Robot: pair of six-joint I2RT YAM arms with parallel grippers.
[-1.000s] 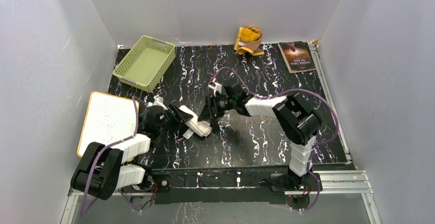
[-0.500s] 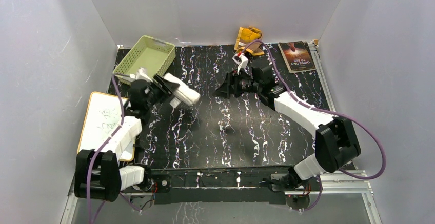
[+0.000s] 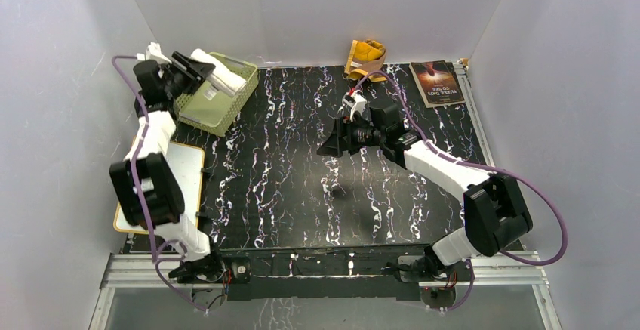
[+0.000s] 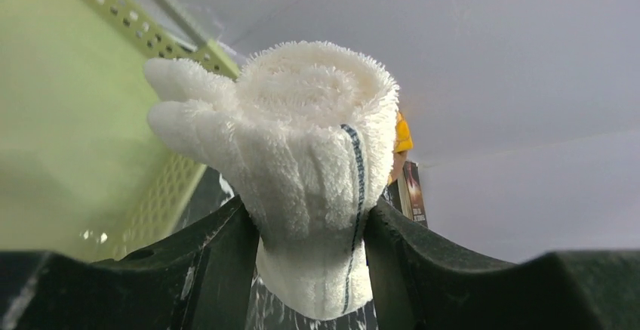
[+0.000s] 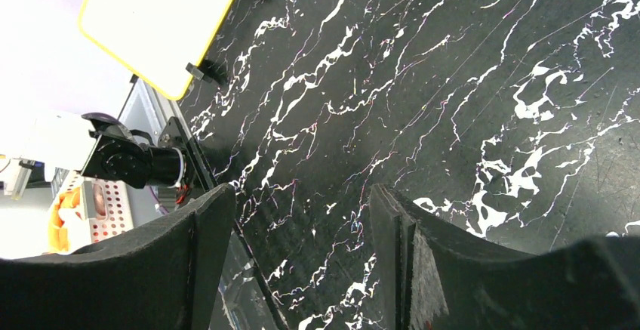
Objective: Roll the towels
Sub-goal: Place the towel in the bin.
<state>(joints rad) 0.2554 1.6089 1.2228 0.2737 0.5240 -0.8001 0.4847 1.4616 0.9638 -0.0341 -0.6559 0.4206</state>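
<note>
Cream-white towel point(image 4: 313, 156): rolled into a short, tight cylinder. The spiral end faces the left wrist camera and one loose flap sticks out at the side. It hangs in the air over the far rim of the basket point(image 3: 237, 105) and seems clear of it.
Left claw point(image 4: 309, 263): clamped on the lower part of that roll, one finger pressing in from each side.
Basket: pale green with perforated walls. The part of its floor that shows holds nothing.
Mustard-yellow towel point(image 3: 367, 58): a crumpled heap well to the right of the basket, against the back wall. Its tan side shows in places and no roll has formed.
Right claw point(image 5: 294, 258): fingers apart and holding nothing. It hovers over the table point(image 3: 302, 194) well to the right of the basket and a little to its near side.
Book point(image 3: 436, 82): lies flat far to the right of the basket, no part of the job.
Done: one towel is rolled and lifted.
Left: the white roll likely needs setting down in the basket. The yellow towel has yet to be flattened, rolled and put away.
Progress: about halfway, judging by one roll made and one cloth untouched.
</note>
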